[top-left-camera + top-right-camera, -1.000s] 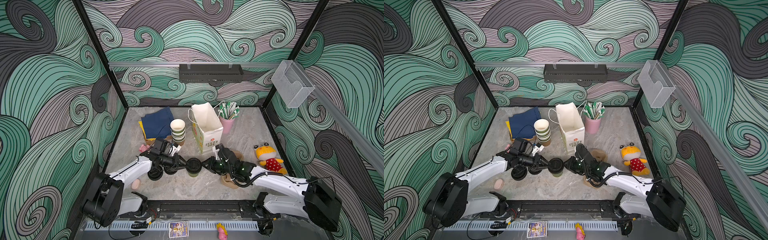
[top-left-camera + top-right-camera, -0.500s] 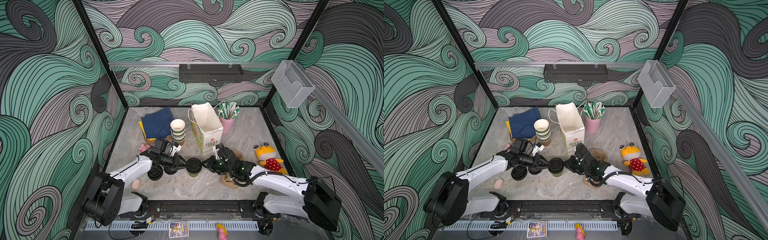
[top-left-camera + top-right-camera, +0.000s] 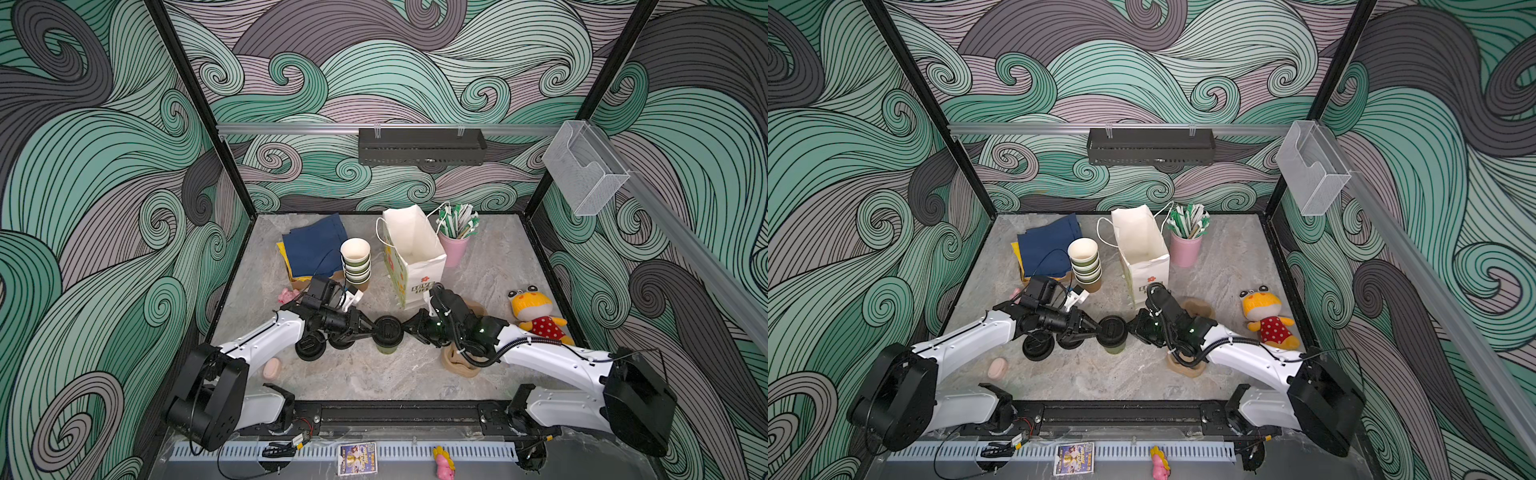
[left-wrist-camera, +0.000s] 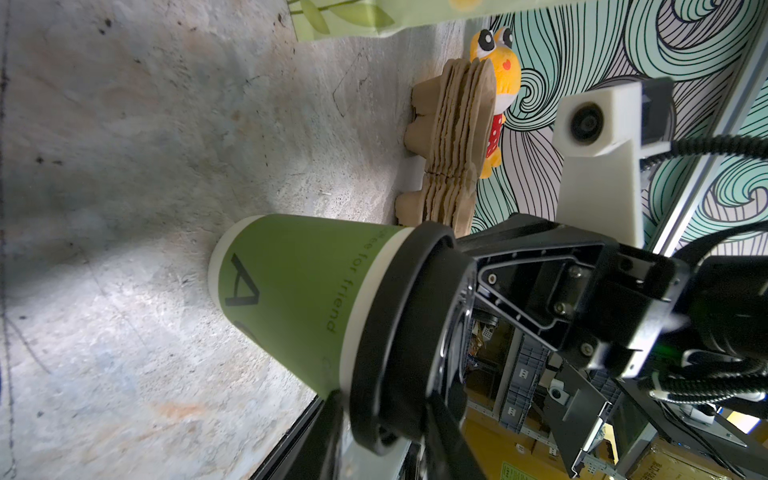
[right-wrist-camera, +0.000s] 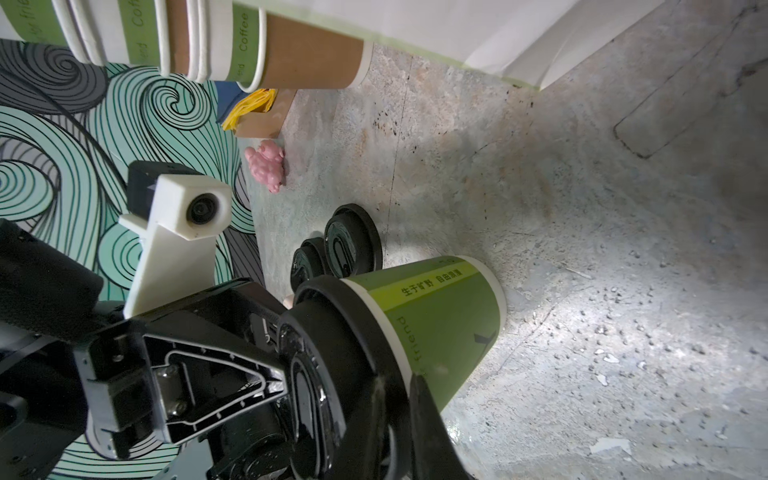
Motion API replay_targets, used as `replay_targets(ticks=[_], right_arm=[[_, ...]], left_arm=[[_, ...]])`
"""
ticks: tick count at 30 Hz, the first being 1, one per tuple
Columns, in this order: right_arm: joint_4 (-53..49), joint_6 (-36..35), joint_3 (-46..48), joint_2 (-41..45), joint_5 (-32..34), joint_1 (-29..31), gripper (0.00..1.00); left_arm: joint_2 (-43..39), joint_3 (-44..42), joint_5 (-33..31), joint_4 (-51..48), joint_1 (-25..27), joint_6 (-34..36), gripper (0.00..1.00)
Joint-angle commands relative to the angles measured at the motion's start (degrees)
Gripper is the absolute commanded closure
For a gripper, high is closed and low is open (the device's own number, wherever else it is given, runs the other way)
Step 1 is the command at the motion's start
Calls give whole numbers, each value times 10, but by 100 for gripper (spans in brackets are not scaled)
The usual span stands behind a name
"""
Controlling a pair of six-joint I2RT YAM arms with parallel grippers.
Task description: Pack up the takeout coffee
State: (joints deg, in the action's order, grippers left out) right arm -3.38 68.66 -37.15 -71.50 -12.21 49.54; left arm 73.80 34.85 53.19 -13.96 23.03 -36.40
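A green paper cup with a black lid is seen upright on the table, at the middle front. The lid's rim is pinched by the left jaws; whether the right jaws, set at the opposite rim, grip it cannot be told. A large dark letter A on its side is shown only in the left wrist view, and a pale band with characters only in the right.

Top views look down from high; wrist views closely share the cup.
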Motion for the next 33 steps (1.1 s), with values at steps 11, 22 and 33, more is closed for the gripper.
replay_targets(ticks=[11,22,33], right_arm=[[-100,-61,13,89,11,-1,59],[-264,-108,-5,208,79,-5,42],[-408,-186,-69,266,133,-6,36]], left_arm=[[-3,19,-6,11,10,-24,60],[-60,36,-29,-2,9,-29,43],[-158,134,-282,-245,117,-3,29]])
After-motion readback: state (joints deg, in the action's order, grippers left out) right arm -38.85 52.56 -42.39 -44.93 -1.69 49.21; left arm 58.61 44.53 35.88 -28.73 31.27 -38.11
